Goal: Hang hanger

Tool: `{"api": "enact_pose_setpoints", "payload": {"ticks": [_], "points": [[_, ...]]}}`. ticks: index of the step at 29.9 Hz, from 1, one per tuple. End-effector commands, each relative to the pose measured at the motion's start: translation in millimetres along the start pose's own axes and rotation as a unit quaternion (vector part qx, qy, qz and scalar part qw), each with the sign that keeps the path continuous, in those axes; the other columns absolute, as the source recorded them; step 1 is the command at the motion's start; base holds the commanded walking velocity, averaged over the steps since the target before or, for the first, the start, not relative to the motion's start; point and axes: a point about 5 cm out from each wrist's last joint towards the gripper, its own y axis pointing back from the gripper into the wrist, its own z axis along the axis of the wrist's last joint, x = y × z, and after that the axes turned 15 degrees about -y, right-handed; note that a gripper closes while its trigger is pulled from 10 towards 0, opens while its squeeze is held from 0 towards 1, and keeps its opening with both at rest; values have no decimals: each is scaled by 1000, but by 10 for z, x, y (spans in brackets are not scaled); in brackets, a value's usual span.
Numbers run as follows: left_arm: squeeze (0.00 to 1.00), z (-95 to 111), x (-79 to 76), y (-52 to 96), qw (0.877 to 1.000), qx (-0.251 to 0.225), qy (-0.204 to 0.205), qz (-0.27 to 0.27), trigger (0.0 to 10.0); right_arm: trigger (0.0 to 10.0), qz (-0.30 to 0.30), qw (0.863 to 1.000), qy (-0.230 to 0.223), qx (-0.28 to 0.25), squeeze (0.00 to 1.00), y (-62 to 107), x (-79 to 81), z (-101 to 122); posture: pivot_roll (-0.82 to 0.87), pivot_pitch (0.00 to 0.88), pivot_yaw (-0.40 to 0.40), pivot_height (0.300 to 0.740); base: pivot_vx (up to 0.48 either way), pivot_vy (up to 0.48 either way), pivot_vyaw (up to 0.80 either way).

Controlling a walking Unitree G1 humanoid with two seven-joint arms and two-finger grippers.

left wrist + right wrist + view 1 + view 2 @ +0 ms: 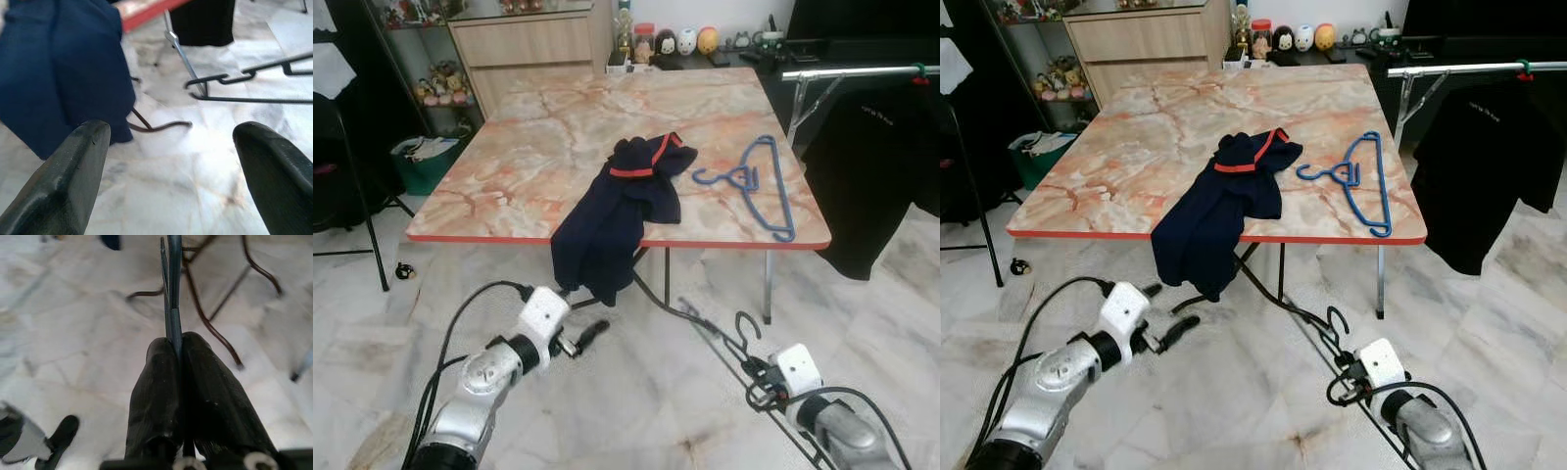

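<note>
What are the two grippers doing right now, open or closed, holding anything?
Left gripper: open, holding nothing, low in front of the table.
Right gripper: closed on a dark hanger, held low above the floor.

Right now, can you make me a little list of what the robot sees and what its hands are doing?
table: marble-look top with a red edge
on table: blue hanger lying flat; dark blue garment draped over the front edge
right gripper: fingers shut on a dark hanger, held low above the floor
left gripper: open, holding nothing, near the hanging garment
rack: metal rail on the robot's right, with a black shirt hanging from it
floor: pale marble tiles
</note>
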Motion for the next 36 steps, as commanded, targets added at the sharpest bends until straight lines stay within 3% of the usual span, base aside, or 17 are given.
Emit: {"api": "enact_pose_setpoints", "payload": {"ticks": [1, 4, 9, 17, 23, 28, 33, 36], "points": [[0, -74, 2, 52, 1000, 14, -12, -7, 10000, 10000, 26, 1000, 6, -3, 0, 0, 20, 46, 30, 0, 47, 740, 0, 0, 0], [0, -116, -6, 90, 999, 21, -27, -21, 10000, 10000, 74, 997, -9, 2, 0, 3, 71, 60, 36, 0, 45, 740, 0, 0, 0], [0, -120, -4, 104, 998, 19, -39, -37, 10000, 10000, 188, 981, -16, 39, 0, 55, 230, 14, 40, 0, 44, 740, 0, 0, 0], [0, -114, -46, 83, 996, 10, -49, -72, 10000, 10000, 260, 962, -12, 83, 0, 188, 229, 39, 37, 0, 42, 740, 0, 0, 0], [0, -135, -174, 128, 985, 14, -60, -160, 10000, 10000, 314, 941, 2, 126, 0, 327, 221, 49, 41, 0, 39, 740, 0, 0, 0], [0, -138, -194, 142, 975, 16, -58, -212, 10000, 10000, 340, 931, 9, 130, 0, 348, 248, 135, 44, 0, 39, 740, 0, 0, 0], [0, -111, -195, 152, 965, 19, -13, -263, 10000, 10000, 360, 923, 19, 135, 0, 295, 300, 184, 57, 0, 28, 740, 0, 0, 0], [0, -116, -198, 170, 960, 21, -19, -278, 10000, 10000, 366, 921, 22, 131, 0, 262, 333, 209, 61, 0, 24, 740, 0, 0, 0]]}}
